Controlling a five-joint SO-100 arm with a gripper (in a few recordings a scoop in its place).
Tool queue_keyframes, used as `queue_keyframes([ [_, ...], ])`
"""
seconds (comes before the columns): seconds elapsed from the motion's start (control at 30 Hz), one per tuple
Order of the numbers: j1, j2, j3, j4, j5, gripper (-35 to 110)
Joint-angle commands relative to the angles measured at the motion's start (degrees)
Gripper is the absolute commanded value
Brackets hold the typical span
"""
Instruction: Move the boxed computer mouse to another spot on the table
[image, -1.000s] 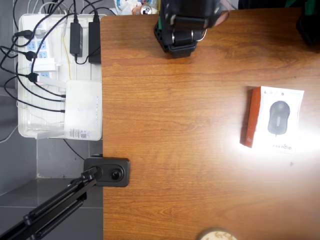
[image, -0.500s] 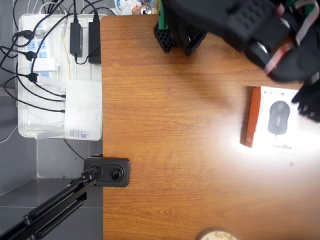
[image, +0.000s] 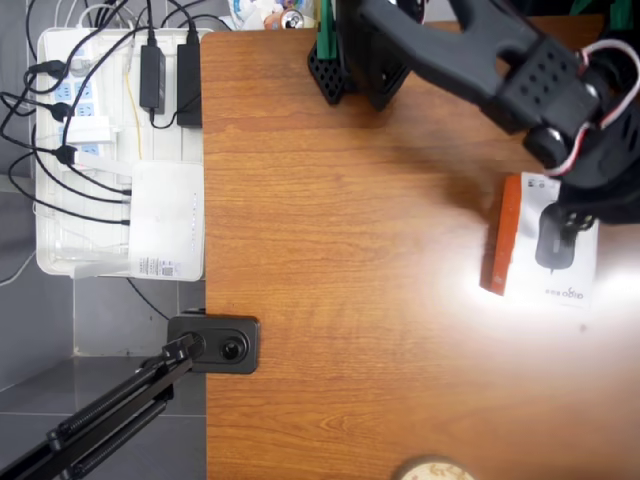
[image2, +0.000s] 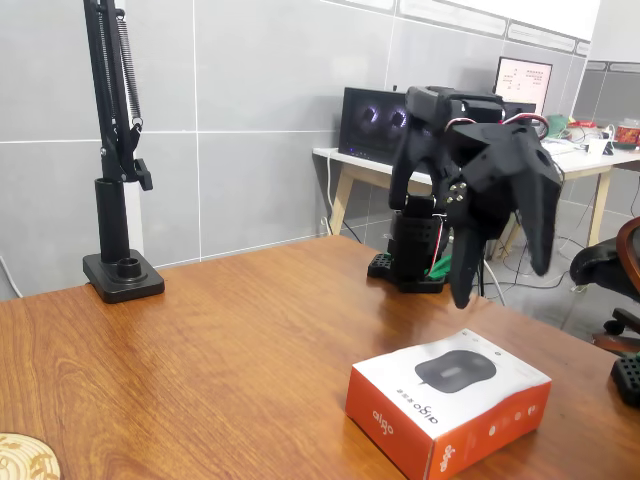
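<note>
jaws: spread wide apart, nothing between them
gripper (image2: 505, 285): hanging above the box, not touching it
box (image2: 449, 398): flat on the table (image: 340, 300), by the right edge in the overhead view, orange side facing left

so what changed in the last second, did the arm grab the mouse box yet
Not yet. The arm unfolded from its base and swung out over the mouse box; the gripper now hangs above it with fingers spread, touching nothing. The box and the table are as they were.

Harsh glare on table (image: 470, 290) (arm fairly sharp)
</note>
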Motion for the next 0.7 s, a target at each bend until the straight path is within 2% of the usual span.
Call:
queue_keyframes([
  [0.0, 0.88, -4.92, -10.72, 11.07, 0.44, 52],
  [0.1, 2.29, -11.16, -21.97, 23.12, 1.14, 57],
  [0.33, 3.16, -13.71, -29.09, 25.31, 4.66, 60],
  [0.4, 3.08, -14.50, -29.71, 25.05, 1.67, 59],
  [0.5, 2.55, -17.14, -34.98, 28.39, -8.61, 48],
  [0.57, 2.37, -20.30, -40.61, 32.96, -10.72, 54],
  [0.67, 2.11, -21.62, -41.40, 29.27, -9.76, 80],
])
